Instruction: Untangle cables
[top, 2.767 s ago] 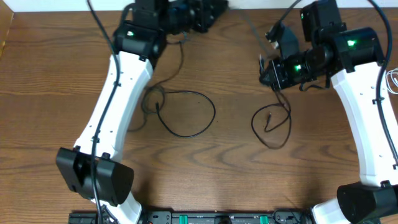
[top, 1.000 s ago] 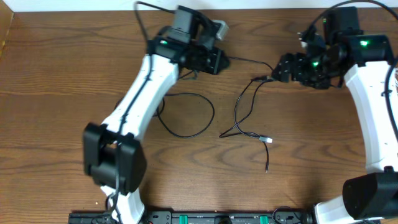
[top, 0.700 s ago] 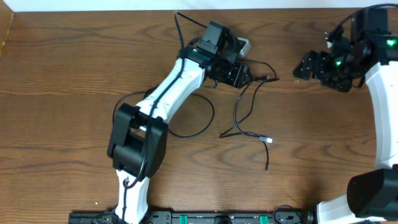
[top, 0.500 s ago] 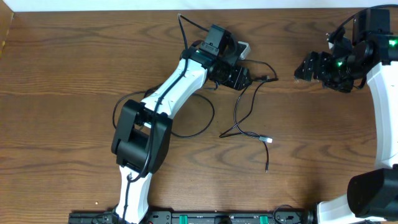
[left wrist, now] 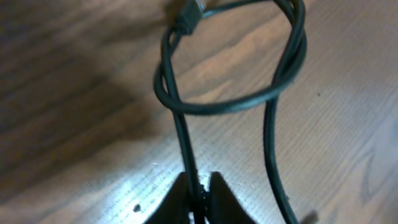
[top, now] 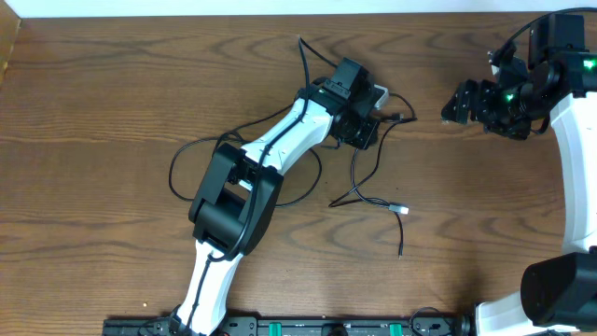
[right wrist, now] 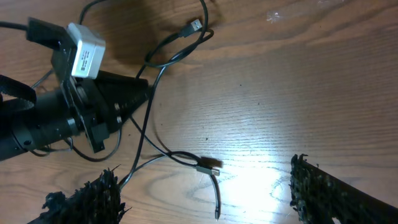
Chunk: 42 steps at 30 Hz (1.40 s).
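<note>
Black cables (top: 355,174) lie loose on the wooden table. One strand runs from a small plug (top: 407,117) down to a silver-tipped plug (top: 399,210). Another black loop (top: 177,161) lies to the left, partly hidden under my left arm. My left gripper (top: 371,138) is shut on a black cable (left wrist: 186,143) just below a small loop, its fingers (left wrist: 171,205) pinching the strand at the table. My right gripper (top: 454,100) hovers open to the right, apart from the cables. In its wrist view the fingertips (right wrist: 102,190) frame the silver plug (right wrist: 208,167).
My left arm (top: 266,159) stretches diagonally across the table's middle. Thicker black wiring rises behind the left wrist (top: 304,51). The table's far edge (top: 187,13) lies at the top. A connector strip (top: 326,327) runs along the near edge.
My left gripper has swung right to the strand by the small plug and closed on it. The right gripper drew back to the right and has opened.
</note>
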Tool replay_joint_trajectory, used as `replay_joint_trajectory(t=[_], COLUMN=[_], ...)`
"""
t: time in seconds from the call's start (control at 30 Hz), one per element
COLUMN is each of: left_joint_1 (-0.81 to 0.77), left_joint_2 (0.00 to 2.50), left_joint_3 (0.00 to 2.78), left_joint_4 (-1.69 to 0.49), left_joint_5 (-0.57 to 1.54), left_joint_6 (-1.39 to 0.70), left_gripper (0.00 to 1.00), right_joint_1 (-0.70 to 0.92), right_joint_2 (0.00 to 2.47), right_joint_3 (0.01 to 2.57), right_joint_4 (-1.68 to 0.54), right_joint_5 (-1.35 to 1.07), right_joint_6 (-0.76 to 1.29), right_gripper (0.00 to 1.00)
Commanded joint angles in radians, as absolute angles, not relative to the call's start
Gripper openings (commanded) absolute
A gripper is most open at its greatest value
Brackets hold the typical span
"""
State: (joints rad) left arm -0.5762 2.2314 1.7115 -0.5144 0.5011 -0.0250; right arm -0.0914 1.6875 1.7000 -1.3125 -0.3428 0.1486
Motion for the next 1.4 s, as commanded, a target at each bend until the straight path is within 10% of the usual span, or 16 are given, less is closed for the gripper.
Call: replay_joint_trajectory(t=[0.0,1.37], left_joint_1=[-0.561,-0.561], left_joint_2=[2.234,1.763], left_joint_3=[1.708,1.714], left_joint_4=[-0.499,-0.68], left_joint_5=[0.451,0.46], left_joint_6=[-0.021,-0.195], left_gripper=[0.08,0.07], right_joint_1=[-0.091,0.19], right_joint_2=[1.676,1.691], right_joint_3=[1.705,1.693], right_joint_4=[-1.313,-1.103], right_joint_5=[-0.348,-0.421], right_joint_6=[0.133,0.044], right_gripper=[0.86,0.77])
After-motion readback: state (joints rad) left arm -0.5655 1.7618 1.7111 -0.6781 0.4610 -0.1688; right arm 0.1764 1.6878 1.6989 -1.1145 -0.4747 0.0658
